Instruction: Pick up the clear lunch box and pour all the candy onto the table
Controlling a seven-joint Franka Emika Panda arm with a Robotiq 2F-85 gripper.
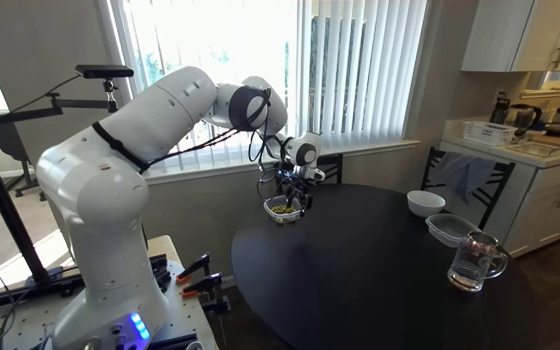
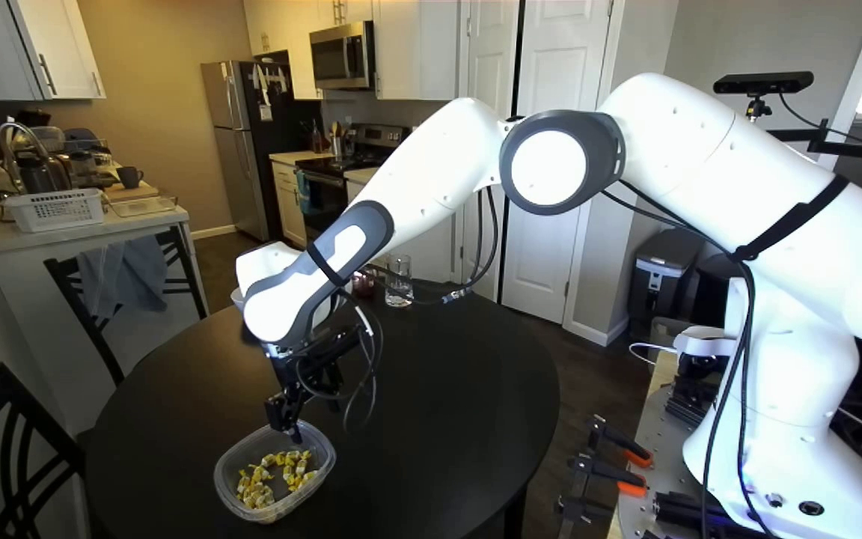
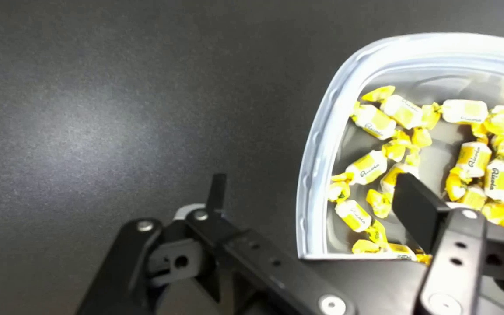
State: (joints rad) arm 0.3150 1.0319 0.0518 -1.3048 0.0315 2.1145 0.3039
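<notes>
End effector point(image 3: 314, 186): fingers parted, gripping nothing.
Clear lunch box point(image 3: 324, 144): on the table point(image 2: 438, 419), one wall between the fingers, body rightward in the wrist view.
Finger depth: cannot tell whether the tips pass the rim.
Long axis: cannot tell; wrist view crops it.
Ricola candies point(image 3: 367, 167): inside the box, some beneath one finger.
Table edge: near the box; open room towards the middle, likelier for pouring.
Far side: white bowl point(image 1: 426, 204), second clear container point(image 1: 447, 228), glass mug point(image 1: 471, 267).
</notes>
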